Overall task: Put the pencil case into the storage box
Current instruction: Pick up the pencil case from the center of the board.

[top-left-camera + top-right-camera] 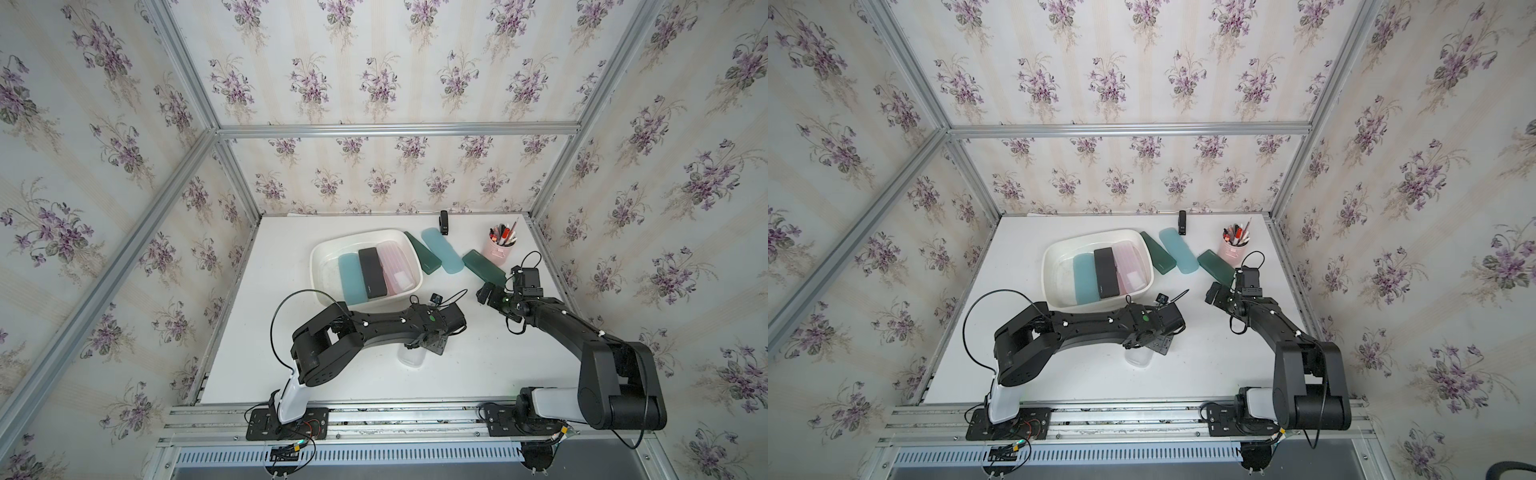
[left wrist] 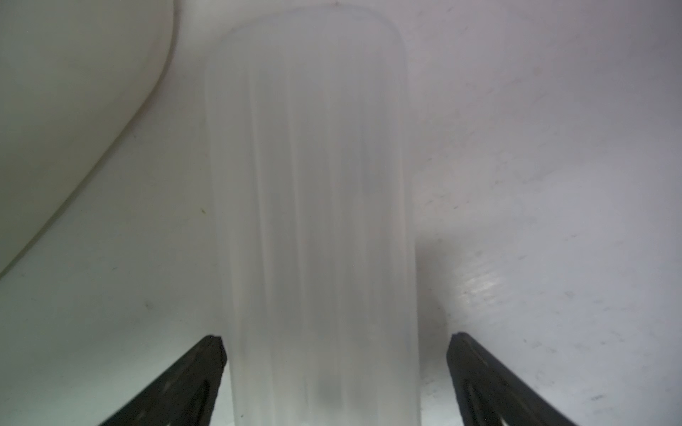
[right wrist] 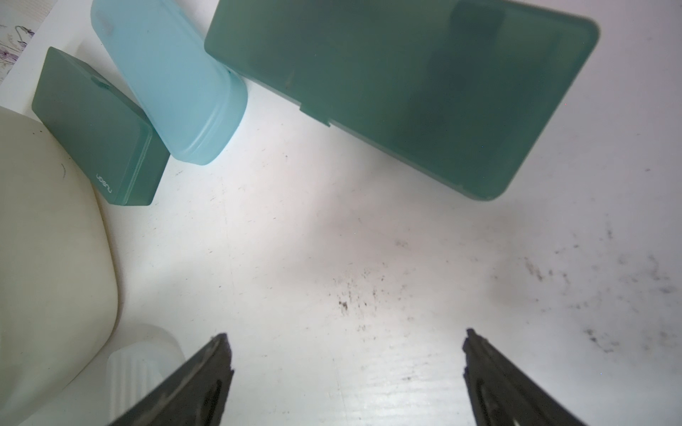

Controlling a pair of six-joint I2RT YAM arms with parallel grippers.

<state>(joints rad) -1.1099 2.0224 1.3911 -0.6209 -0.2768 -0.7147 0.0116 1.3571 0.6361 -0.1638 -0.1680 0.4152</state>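
Fingers (image 2: 201,376) of the left gripper (image 2: 336,341) straddle the frosted pencil case (image 2: 313,184), spread and not yet closed, seemingly aligned to grip its width. It lies flat just beside the storage box (image 1: 328,270); the right gripper (image 3: 345,335) hangs spread and empty, out of the way.

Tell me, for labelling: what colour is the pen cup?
Pink pen cup; clearest in a top view.

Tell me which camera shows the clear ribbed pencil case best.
Left wrist: the clear ribbed pencil case fills the frame, inside the open left pincer. Both top views show only its end under the left arm; right wrist catches one corner.
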